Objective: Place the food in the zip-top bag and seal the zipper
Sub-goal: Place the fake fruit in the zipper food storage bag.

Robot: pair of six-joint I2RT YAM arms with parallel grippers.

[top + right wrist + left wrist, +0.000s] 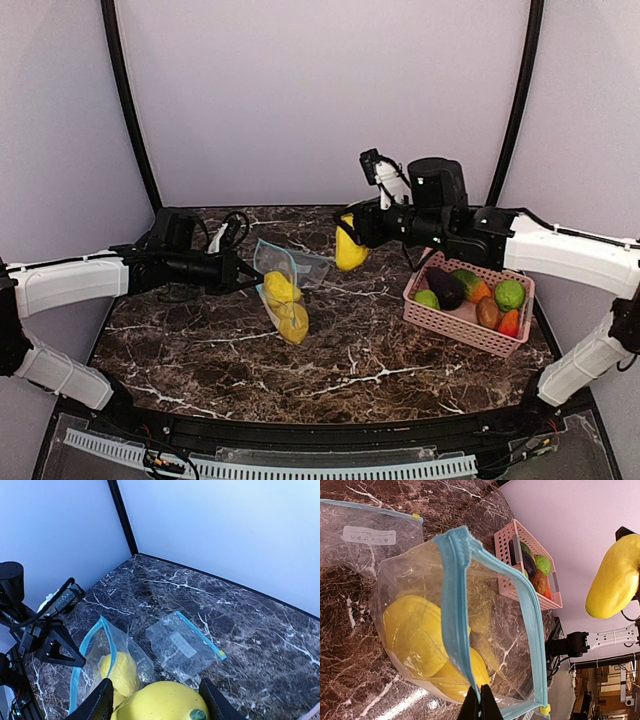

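Note:
The zip-top bag (272, 262) stands open on the marble table, two yellow pieces of food (287, 305) inside. My left gripper (481, 700) is shut on the bag's blue zipper rim (454, 595) and holds the mouth up. My right gripper (156, 687) is shut on a large yellow fruit (160, 702). In the top view that fruit (349, 252) hangs in the air right of the bag and behind it, clear of the mouth. More food, green, purple, orange and brown (470, 290), lies in the pink basket.
A second, empty zip-top bag (182, 647) lies flat on the table just behind the open one. The pink slatted basket (470, 330) stands at the right side. Black frame posts and pale walls close in the back.

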